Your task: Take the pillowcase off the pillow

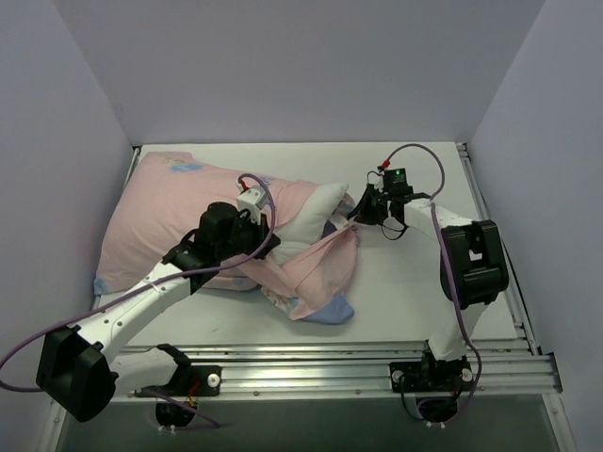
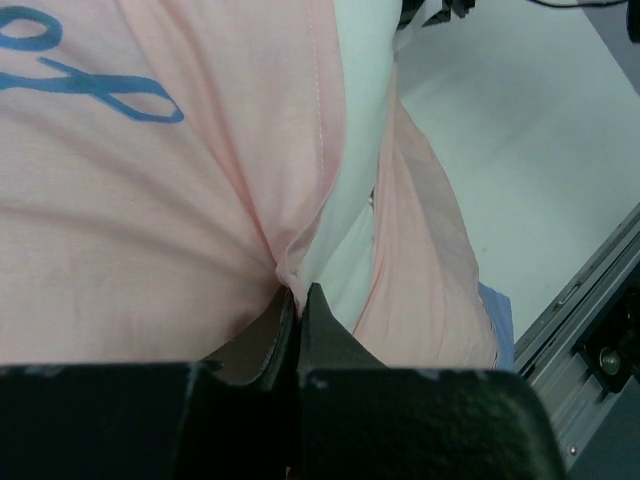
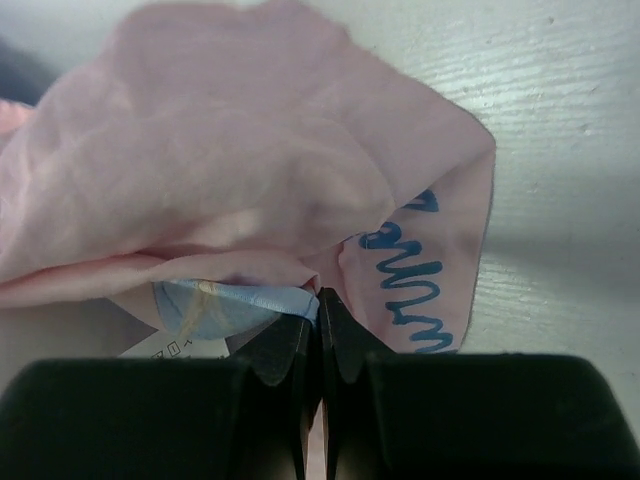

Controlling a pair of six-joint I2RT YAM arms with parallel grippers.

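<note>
Both left tool (image 2: pixel 298 293) and right tool (image 3: pixel 320 298) tight on pillowcase (image 1: pixel 160 217).

Top cam overhead from rear; 2 wrist cams close on pillowcase (image 1: pixel 160 221)

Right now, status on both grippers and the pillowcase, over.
Left gripper shut on pillowcase at the opening. Right gripper shut on its loose edge. Pillow partly out, mostly covered. Nothing seen in the way.
</note>
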